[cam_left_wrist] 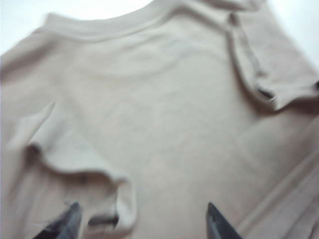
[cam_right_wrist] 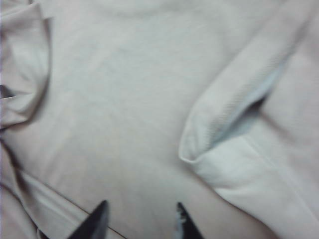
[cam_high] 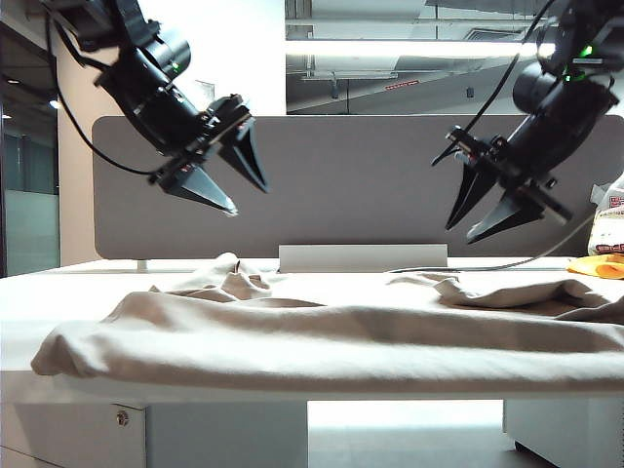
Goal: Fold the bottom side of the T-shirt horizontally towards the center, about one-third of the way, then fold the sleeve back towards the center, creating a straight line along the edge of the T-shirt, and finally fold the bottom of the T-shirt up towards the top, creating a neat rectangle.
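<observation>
Above the T-shirt (cam_high: 322, 336), left gripper (cam_high: 239, 185) wide apart, empty; right gripper (cam_high: 478, 226) narrower, empty.

The exterior view sits low, about level with the table (cam_high: 19, 292) edge, looking straight across the T-shirt (cam_high: 322, 336) toward the grey partition (cam_high: 351, 185) behind; the left gripper (cam_high: 229, 185) hangs at ten o'clock, the right gripper (cam_high: 487, 210) at two o'clock, both clear above the cloth with jaws parted. The left wrist view looks steeply down past its own fingertips (cam_left_wrist: 67, 221) onto the T-shirt (cam_left_wrist: 164, 124) at close range. The right wrist view does likewise past its fingertips (cam_right_wrist: 94, 224), closer still, the fabric (cam_right_wrist: 129, 99) filling the frame. All three views share the shirt.
</observation>
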Controlling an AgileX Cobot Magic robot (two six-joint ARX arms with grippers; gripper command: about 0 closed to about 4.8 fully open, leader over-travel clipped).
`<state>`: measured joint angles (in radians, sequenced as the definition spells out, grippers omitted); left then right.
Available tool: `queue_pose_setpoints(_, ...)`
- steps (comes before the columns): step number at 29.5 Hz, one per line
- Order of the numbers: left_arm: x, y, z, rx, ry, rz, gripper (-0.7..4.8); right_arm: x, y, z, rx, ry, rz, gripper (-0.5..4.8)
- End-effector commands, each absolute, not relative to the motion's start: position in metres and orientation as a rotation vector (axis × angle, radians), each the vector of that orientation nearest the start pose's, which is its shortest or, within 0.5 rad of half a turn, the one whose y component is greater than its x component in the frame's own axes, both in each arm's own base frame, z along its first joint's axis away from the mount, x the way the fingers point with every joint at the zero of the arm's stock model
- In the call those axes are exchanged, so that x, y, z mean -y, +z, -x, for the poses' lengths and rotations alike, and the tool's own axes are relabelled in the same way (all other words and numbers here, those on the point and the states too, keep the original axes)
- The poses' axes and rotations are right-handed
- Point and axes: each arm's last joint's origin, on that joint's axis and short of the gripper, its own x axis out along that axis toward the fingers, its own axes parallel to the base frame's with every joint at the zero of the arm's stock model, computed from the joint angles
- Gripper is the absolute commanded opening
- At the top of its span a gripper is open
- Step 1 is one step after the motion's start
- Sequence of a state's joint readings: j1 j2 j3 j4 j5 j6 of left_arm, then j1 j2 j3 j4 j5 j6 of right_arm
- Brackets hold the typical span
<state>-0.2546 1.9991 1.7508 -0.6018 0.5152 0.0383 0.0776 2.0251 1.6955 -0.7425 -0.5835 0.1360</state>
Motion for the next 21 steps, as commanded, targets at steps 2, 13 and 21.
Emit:
queue_pose_setpoints(2,0.115,0.272,-0.408,-0.878,-0.717,0.051,3.30,-0.044,0.253,-0.414,-1.077,0.487,-0.360,1.67)
queue_pose_setpoints(13,0.093,0.247,-0.331,-0.864,-0.640,0.114,2.95,-0.015,0.234,-0.342,-1.044,0.379,-0.398,1.68)
queue_pose_setpoints(21,0.076,0.219,-0.261,-0.902,-0.590,0.192,2.97,0.000,0.218,-0.266,-0.979,0.314,-0.432,1.71)
